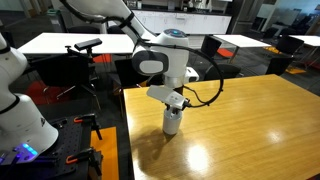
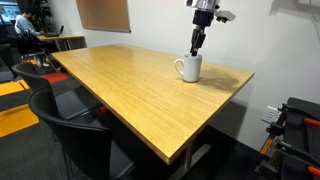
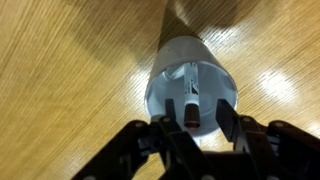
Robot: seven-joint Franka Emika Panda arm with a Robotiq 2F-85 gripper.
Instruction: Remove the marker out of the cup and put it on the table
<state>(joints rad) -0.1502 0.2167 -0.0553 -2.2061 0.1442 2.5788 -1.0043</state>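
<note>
The white-grey cup point(image 1: 172, 124) stands on the honey-coloured wooden table point(image 1: 250, 120); both show in both exterior views, the cup point(image 2: 189, 69) near the far edge of the table point(image 2: 120, 85). In the wrist view I look down into the cup point(image 3: 160, 85). The pale marker point(image 3: 190, 98) stands inside it, dark end up. My gripper point(image 3: 198, 122) hangs straight above the cup, open, with one finger on each side of the marker's dark end and not touching it. It is also seen in both exterior views point(image 1: 174, 101) point(image 2: 198, 44).
Black chairs point(image 2: 70, 130) stand at the table's near side. White-topped tables point(image 1: 60, 42) stand behind. A white robot body point(image 1: 20, 110) is beside the table's edge. Bare wood point(image 3: 60, 60) surrounds the cup.
</note>
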